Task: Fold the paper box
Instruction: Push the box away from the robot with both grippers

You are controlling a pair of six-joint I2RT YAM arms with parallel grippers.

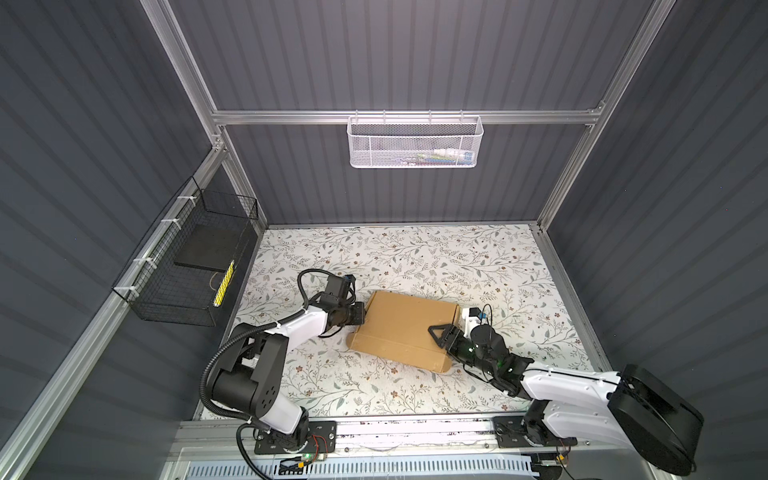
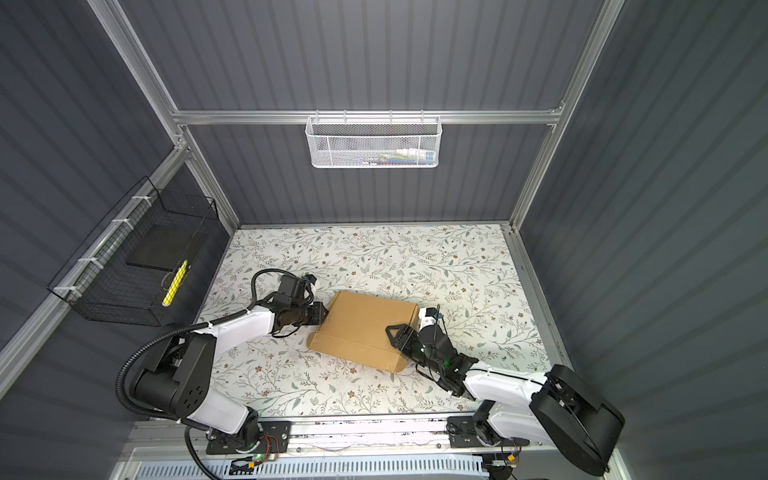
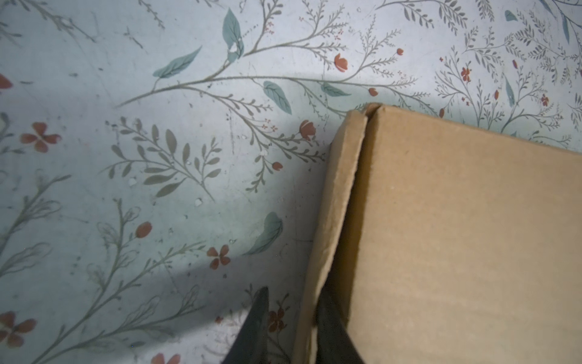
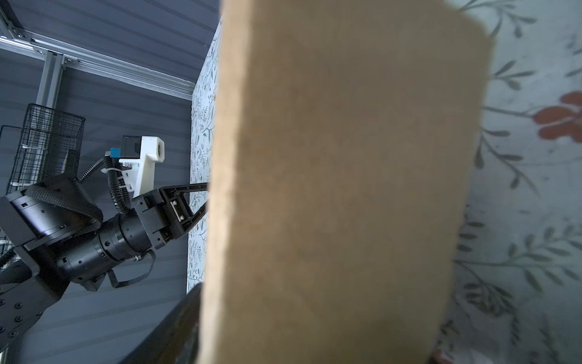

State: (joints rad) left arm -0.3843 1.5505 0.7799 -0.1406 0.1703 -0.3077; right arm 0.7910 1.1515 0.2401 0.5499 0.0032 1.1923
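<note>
The paper box [image 1: 395, 328] lies on the floral counter [image 1: 436, 257] a little below the middle of both top views. It is turned slightly askew, with its lid [image 3: 472, 236] flat on top. The left hand [image 1: 362, 316] meets the box's left end. In the left wrist view its two dark fingers [image 3: 255, 324] stand a little apart at the bottom of the frame. One is out over the counter, with a strip of floral pattern between it and the cardboard. The other is tucked into the gap between the side flap [image 3: 333, 205] and the lid, so the flap passes between them unclamped. The right hand [image 1: 442, 334] is at the box's right end, one black triangular finger lying across the lid. In the right wrist view a blurred cardboard panel [image 4: 346, 189] fills the centre, with one dark finger at the lower left. The other finger is hidden. This hand looks to be straddling the end, but I cannot tell whether it pinches the cardboard.
</note>
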